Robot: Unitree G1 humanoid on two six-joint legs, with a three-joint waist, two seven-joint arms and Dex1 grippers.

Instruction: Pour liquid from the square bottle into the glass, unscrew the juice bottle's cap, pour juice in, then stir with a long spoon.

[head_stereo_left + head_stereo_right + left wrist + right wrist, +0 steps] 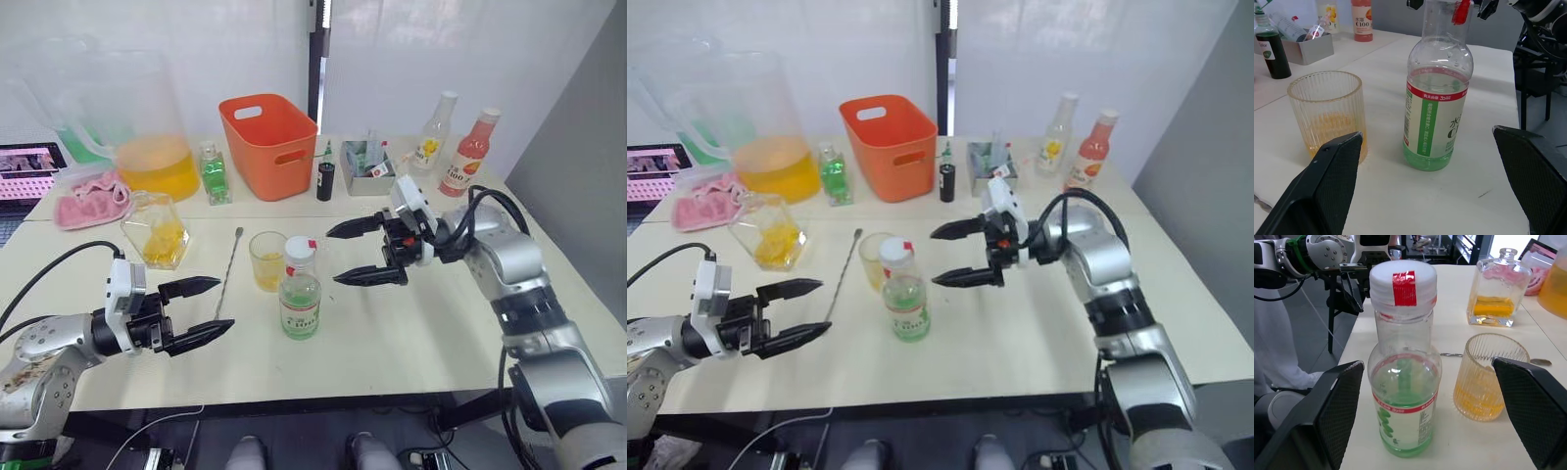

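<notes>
The juice bottle [299, 292] stands upright at the table's middle front, with its white cap [299, 250] on and pale green juice [1403, 431] in its lower part. Just behind it to the left is the glass [267, 259], ribbed and holding some yellow-orange liquid [1480, 400]. The long spoon [228, 269] lies flat left of the glass. Further left stands the square bottle [155, 230], with a little liquid left in it. My right gripper [332, 258] hangs open just right of the juice bottle's cap. My left gripper [225, 304] is open near the front edge, left of the bottle.
At the back stand an orange basket [269, 142], a big pitcher [147, 127] of orange liquid, a small green bottle [214, 174], a dark bottle [325, 181], a metal tin [367, 171] and two tall bottles [468, 152]. A pink cloth [88, 201] lies far left.
</notes>
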